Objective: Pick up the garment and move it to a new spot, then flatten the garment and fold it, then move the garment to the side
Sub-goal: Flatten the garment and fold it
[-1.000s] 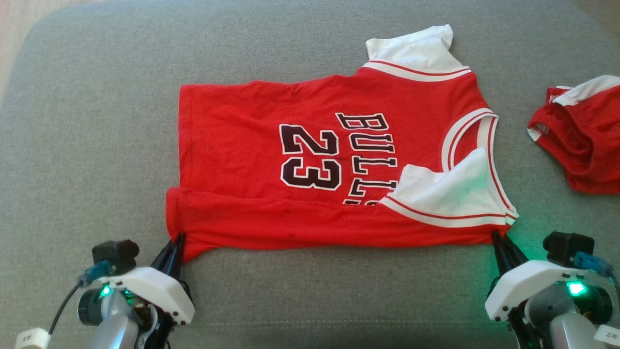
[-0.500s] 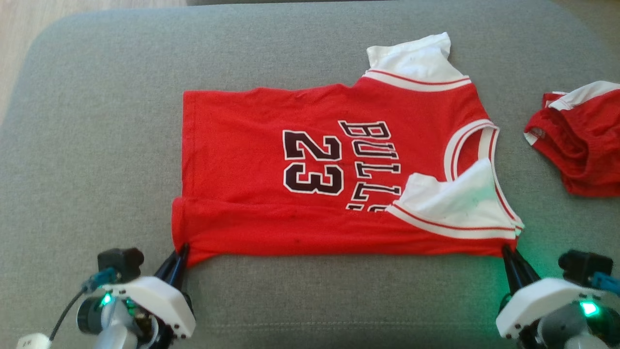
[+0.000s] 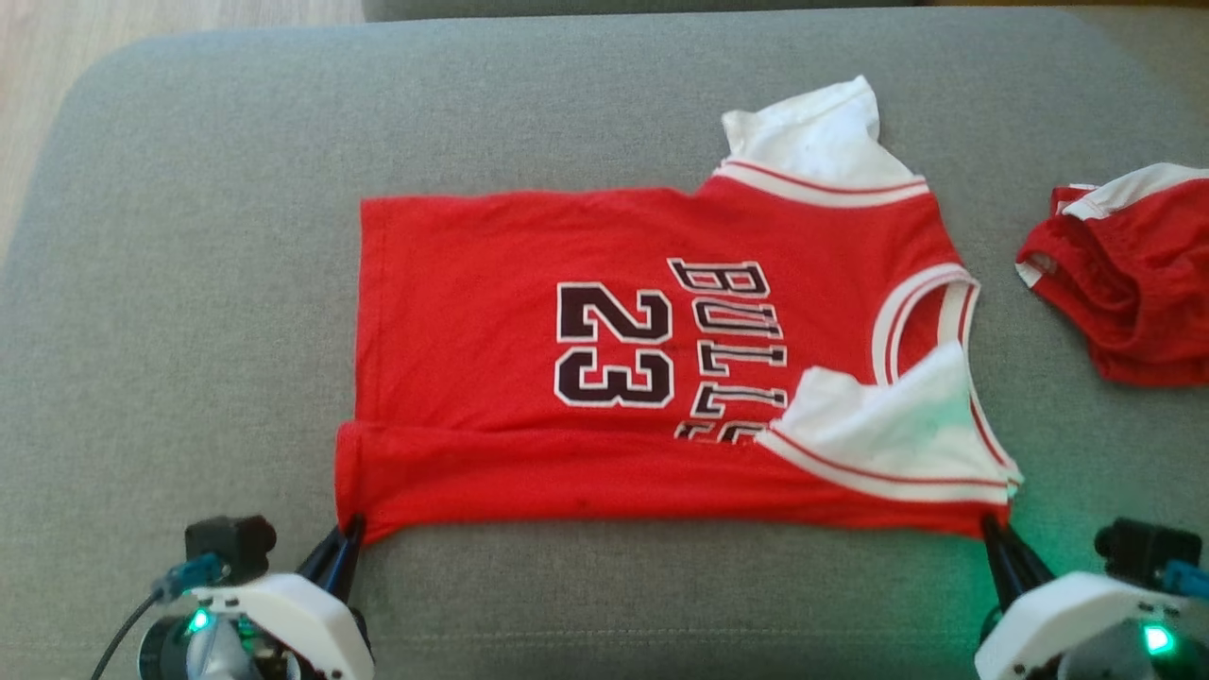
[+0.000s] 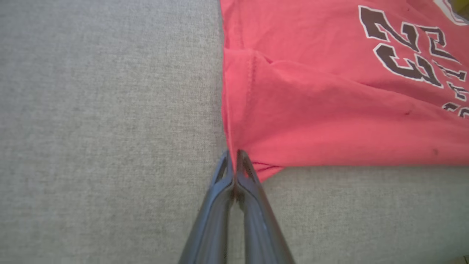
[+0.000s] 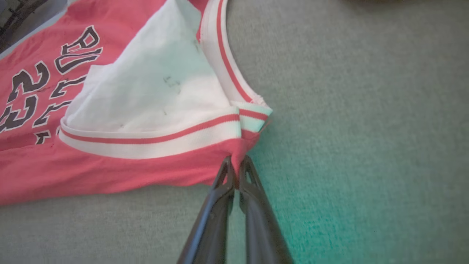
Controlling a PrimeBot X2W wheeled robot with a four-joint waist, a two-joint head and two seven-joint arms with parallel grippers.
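Head view: the red garment (image 3: 529, 312) lies nearly flat on the grey cushion (image 3: 189, 283), near edge turned over, left end effector (image 3: 352, 525) and right end effector (image 3: 989, 525) each clamped on a near corner, so folding seems barely begun, the move aside undone.

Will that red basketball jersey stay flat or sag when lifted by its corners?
Probably sag: the red basketball jersey is soft cloth, folded over and puckered where the left gripper and right gripper pinch it. Likely light, being so thin.
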